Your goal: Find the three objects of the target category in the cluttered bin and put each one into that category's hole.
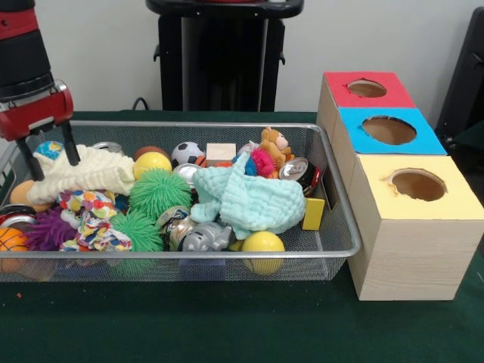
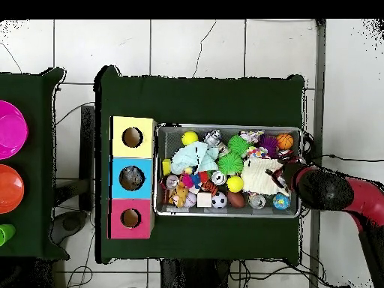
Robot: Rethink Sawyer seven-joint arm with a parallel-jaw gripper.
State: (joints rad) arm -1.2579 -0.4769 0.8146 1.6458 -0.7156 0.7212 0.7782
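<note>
The silver wire-mesh bin (image 1: 333, 246) lies on the green table, full of toys; it also shows in the overhead view (image 2: 229, 127). My gripper (image 1: 54, 168) is at the bin's left end, open, its two black fingers (image 1: 69, 144) apart and down at the end of a cream cloth (image 1: 94, 172). In the overhead view the gripper (image 2: 283, 175) is at the bin's right end. No clear plastic bottle shows among the clutter. The blue-topped box's round hole (image 1: 389, 130) stands right of the bin. In the overhead view something greyish shows inside the hole (image 2: 132, 178).
A red-topped box (image 1: 367, 88) and a yellow-topped box (image 1: 418, 184) flank the blue one. The bin holds a mint cloth (image 1: 249, 198), green spiky balls (image 1: 157, 193), yellow balls (image 1: 262, 243), crushed cans (image 1: 295, 168), a silver toy animal (image 1: 204, 238) and a plush toy (image 1: 274, 144).
</note>
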